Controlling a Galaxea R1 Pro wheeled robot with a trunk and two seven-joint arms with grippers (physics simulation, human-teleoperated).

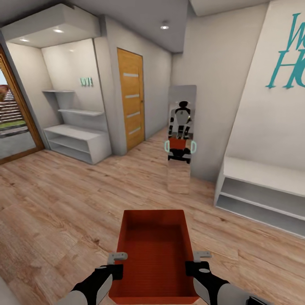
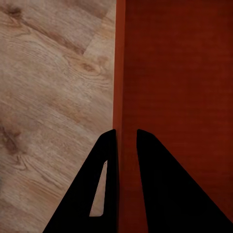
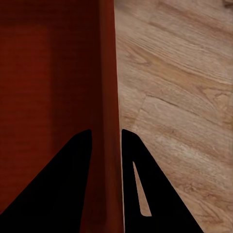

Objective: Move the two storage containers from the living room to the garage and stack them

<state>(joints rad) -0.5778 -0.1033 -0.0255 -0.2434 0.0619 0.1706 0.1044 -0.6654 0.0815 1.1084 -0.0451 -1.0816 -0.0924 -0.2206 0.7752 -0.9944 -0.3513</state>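
One red-orange storage container (image 1: 154, 250) hangs level in front of me, open top up and nothing inside, above light wood planks. My left gripper (image 1: 116, 264) is shut on its left wall, one finger inside and one outside; the left wrist view shows that gripper (image 2: 126, 131) pinching the thin wall of the container (image 2: 179, 73). My right gripper (image 1: 195, 264) is shut on the right wall the same way, and the right wrist view shows this gripper (image 3: 106, 130) on the container (image 3: 48, 73). The second container, the garage and its dark grey floor are out of view.
I am in a hallway. A tall mirror (image 1: 181, 135) ahead reflects me with the bin. An orange striped door (image 1: 131, 103) is at the left rear, white shelves (image 1: 76, 142) at the left, a glazed wood-framed door (image 1: 12, 123) far left, and a white bench shelf (image 1: 262, 190) at the right.
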